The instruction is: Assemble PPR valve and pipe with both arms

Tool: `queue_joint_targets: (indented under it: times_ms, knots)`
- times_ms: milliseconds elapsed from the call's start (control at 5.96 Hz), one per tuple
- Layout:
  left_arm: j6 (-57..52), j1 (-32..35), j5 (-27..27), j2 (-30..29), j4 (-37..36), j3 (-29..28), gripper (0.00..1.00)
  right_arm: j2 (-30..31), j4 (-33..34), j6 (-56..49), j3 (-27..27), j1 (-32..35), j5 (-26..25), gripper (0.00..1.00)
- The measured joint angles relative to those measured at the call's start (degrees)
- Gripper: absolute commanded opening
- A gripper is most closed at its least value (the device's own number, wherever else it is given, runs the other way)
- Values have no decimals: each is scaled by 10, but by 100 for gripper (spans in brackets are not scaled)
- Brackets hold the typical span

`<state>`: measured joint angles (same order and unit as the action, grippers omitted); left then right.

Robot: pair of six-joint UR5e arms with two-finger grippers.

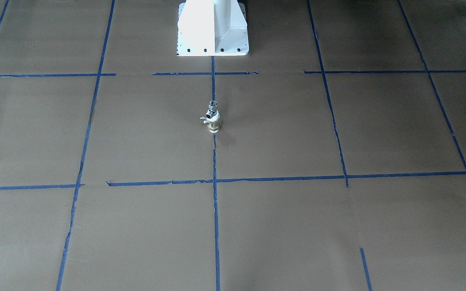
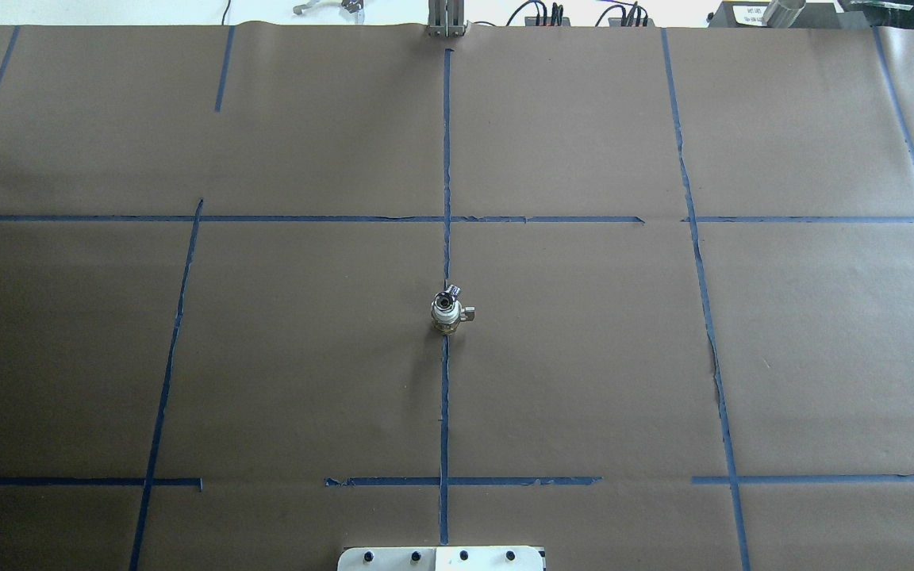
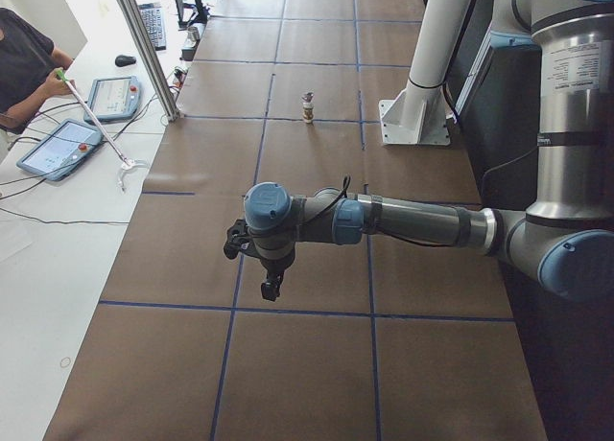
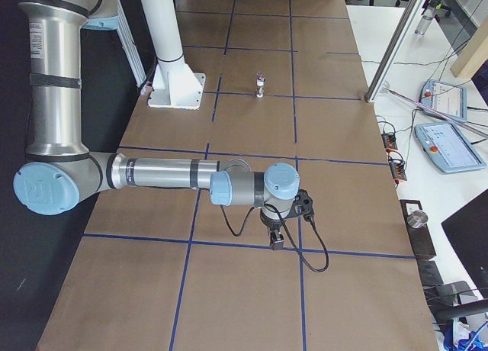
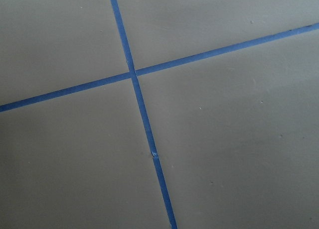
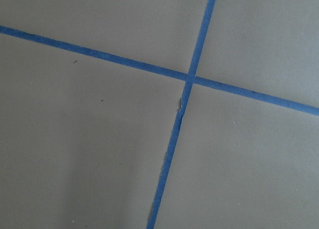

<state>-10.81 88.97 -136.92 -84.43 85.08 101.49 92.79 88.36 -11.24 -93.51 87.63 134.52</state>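
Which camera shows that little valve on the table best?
The exterior front-facing view: the valve stands upright, seen side-on, its whole height showing. The overhead view looks mostly down on its top opening; both side views show it small and far; the wrist cameras miss it.

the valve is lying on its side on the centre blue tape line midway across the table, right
Not quite: the valve stands upright, not on its side, on the centre blue tape line midway across the table. The exterior front-facing view shows it.
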Motion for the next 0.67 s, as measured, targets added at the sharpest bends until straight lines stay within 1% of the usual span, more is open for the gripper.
queue_joint_targets:
  times_ms: [336, 504, 672]
  knots:
    - [16, 0, 16, 5, -2, -14, 100, -3, 2, 1, 0, -1, -5, 100]
    - [17, 0, 14, 6, -7, -18, 100, -6, 3, 3, 1, -1, -5, 100]
    - [19, 1, 2, 8, -16, -18, 100, -11, 3, 5, 0, -2, -6, 100]
